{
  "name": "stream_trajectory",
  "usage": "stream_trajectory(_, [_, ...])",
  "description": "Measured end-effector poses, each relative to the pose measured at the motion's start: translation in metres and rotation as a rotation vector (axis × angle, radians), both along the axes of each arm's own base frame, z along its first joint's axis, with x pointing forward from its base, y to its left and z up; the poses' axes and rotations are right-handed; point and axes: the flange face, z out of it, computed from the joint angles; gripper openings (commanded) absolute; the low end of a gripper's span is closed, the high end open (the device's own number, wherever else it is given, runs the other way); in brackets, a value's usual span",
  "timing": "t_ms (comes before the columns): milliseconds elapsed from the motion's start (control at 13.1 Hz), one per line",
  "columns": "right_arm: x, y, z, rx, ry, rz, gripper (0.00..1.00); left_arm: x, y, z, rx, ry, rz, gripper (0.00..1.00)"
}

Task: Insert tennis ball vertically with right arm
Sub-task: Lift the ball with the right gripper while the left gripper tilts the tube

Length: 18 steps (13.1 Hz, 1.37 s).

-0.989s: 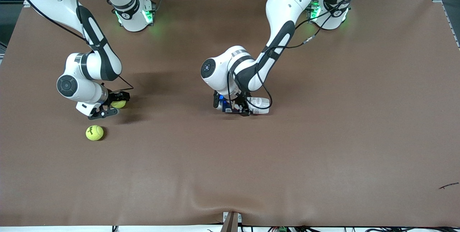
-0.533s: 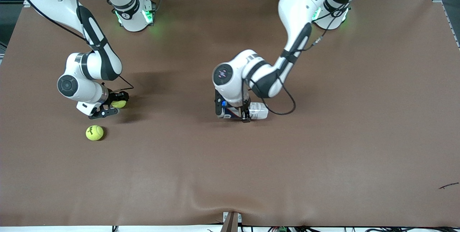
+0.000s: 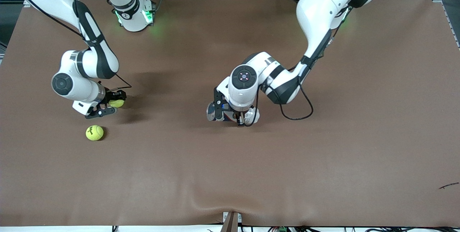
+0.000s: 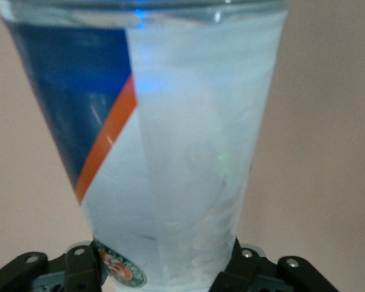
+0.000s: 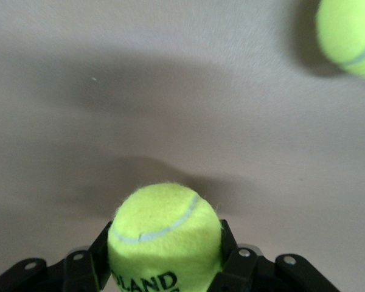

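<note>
I've got the right gripper (image 3: 104, 108) clamped on 1 tennis ball (image 3: 116, 103), and the clear tube (image 3: 215, 111), pinched in the left gripper (image 3: 240, 119), sits centred between its fingers.

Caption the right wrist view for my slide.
Right gripper shut on a tennis ball, second ball lying on the brown table.

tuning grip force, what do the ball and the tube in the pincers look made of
Yellow-green tennis ball in the right pincer: fuzzy felt, fibres at its edge, white seam. Clear tube with blue-orange label in the left pincer: probably glossy see-through plastic.
</note>
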Motion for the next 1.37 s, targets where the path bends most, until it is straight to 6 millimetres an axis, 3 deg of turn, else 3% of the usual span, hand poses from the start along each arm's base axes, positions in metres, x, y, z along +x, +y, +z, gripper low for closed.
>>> stream_trajectory(380, [0.023, -0.004, 0.087, 0.012, 0.019, -0.007, 0.44, 0.009, -0.003, 0.015, -0.113, -0.055, -0.037, 0.68])
stream_trajectory(609, [0.037, -0.015, 0.123, 0.016, 0.050, -0.028, 0.40, 0.011, -0.008, 0.025, -0.188, -0.081, -0.032, 0.68])
stream_trajectory(1065, [0.045, -0.015, 0.162, 0.017, 0.119, -0.139, 0.35, 0.019, 0.001, 0.028, -0.343, -0.115, 0.013, 0.69])
stream_trajectory(1370, [0.052, 0.007, 0.181, 0.056, 0.135, -0.281, 0.36, 0.009, -0.002, 0.020, -0.462, -0.131, 0.045, 0.70])
